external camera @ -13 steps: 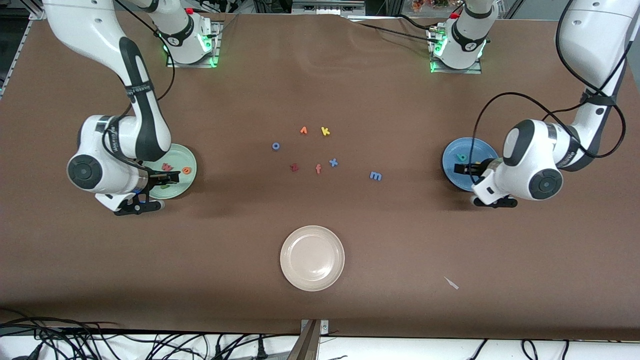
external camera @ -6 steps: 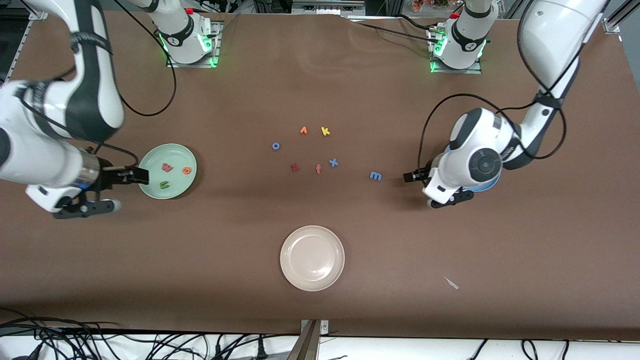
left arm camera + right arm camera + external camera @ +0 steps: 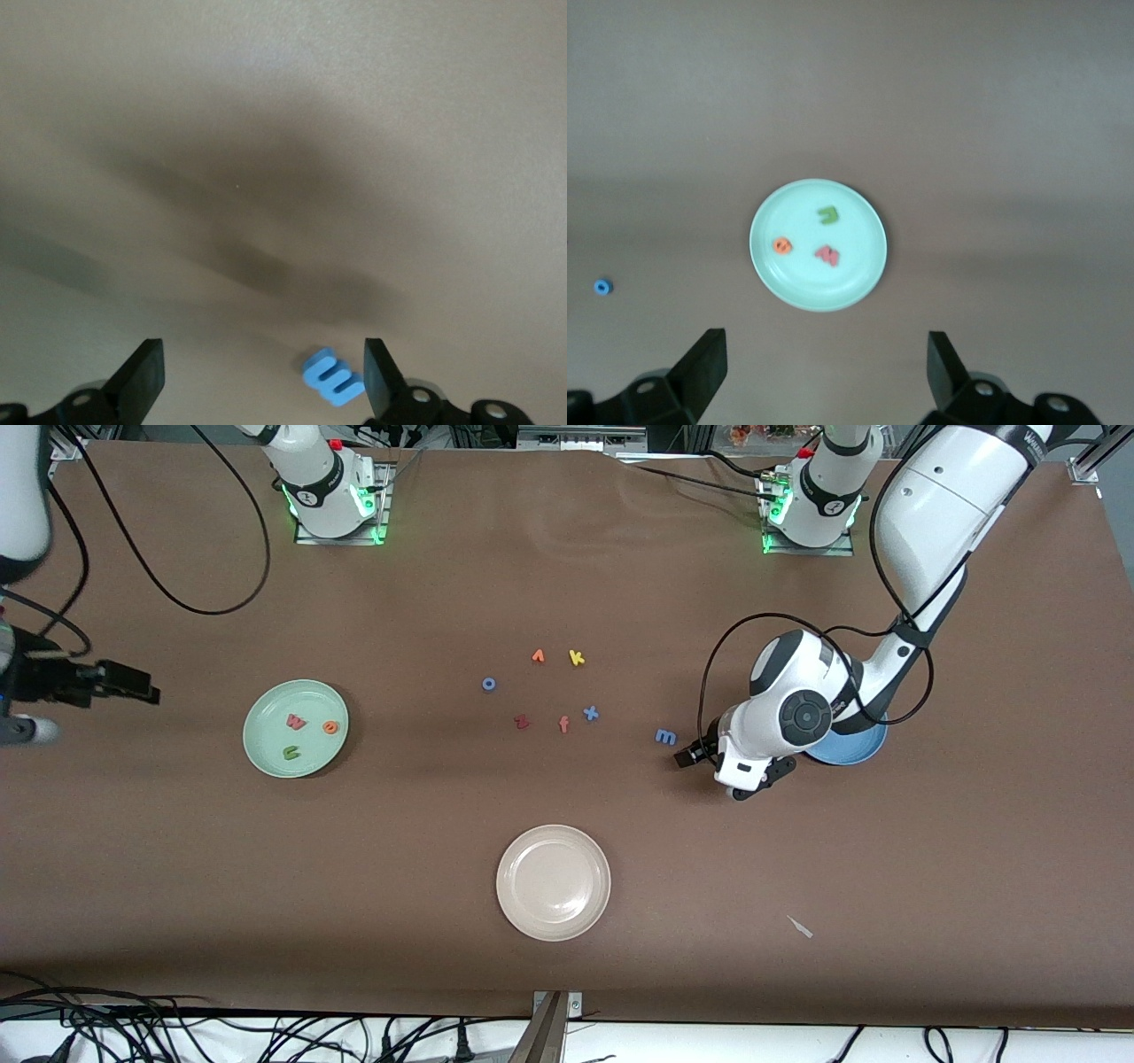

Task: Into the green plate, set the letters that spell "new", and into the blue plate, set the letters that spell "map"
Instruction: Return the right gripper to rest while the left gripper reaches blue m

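Observation:
The pale green plate [image 3: 266, 713] lies toward the right arm's end of the table and holds a red-pink "w" [image 3: 296, 722], an orange "e" [image 3: 330, 727] and a green "n" [image 3: 291, 753]. In the right wrist view the green plate [image 3: 850, 274] shows from high up, and my right gripper [image 3: 824, 367] is open and empty. In the front view the right gripper [image 3: 133, 688] hangs over the table's end. The blue "m" [image 3: 665, 737] lies on the cloth. My left gripper [image 3: 687, 757] is open just beside it, and the "m" [image 3: 332, 378] sits close to one fingertip [image 3: 379, 376]. My left wrist hides most of the blue plate [image 3: 855, 753].
Loose letters lie mid-table: an orange "v" [image 3: 538, 656], a yellow "k" [image 3: 577, 658], a blue "o" [image 3: 488, 684], a dark red "z" [image 3: 522, 722], an orange "f" [image 3: 563, 724] and a blue "x" [image 3: 591, 712]. A cream plate [image 3: 554, 921] lies nearer the front camera, with a small scrap [image 3: 800, 926] beside it.
My left gripper has left the blue plate and come down beside the "m". My right arm has risen and pulled back from the green plate toward the table's end.

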